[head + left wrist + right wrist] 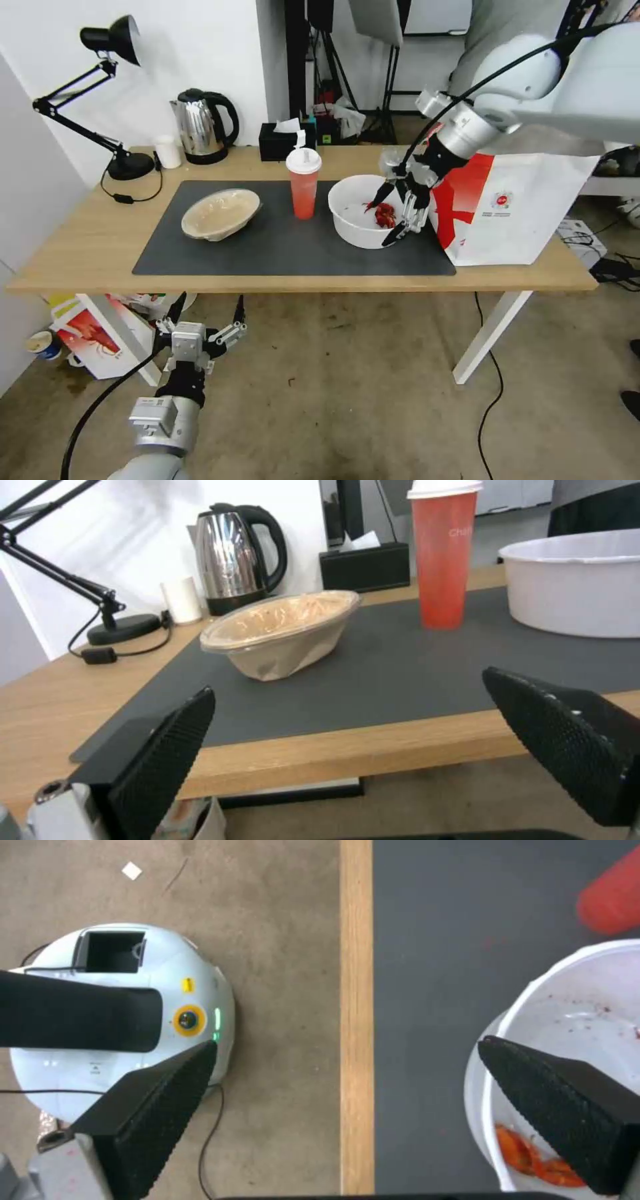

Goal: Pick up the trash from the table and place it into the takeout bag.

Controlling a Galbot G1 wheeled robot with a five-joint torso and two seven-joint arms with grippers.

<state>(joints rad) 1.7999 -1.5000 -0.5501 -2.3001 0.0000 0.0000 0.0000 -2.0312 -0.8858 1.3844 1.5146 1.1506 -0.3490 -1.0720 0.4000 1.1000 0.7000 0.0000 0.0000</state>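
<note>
- White plastic, round and deep, the bowl sits on the dark grey mat at the table's 3 o'clock side, red crayfish scraps lying in its bottom.
- Hovering over that bowl's 3 o'clock rim, the right gripper has its fingers spread wide, one tip above the scraps inside; from the right wrist view the spread looks meant to straddle the wall, so I judge it is lining up a rim grasp.
- Immediately at 3 o'clock of the bowl stands the takeout bag, upright on the table edge, close enough that a lifted bowl would have little way to go.
- At the mat's centre stands the red cup, white lid on; the beige oval bowl lies at 9 o'clock of it, open side up.
- Below the table's near edge, around 7 o'clock, the left gripper waits with fingers apart, facing the beige bowl.
- Pale lettering on the cup starts "Cha" in the left wrist view; the rest is cut off. The bag carries a small round red logo with text under it too small to read.
</note>
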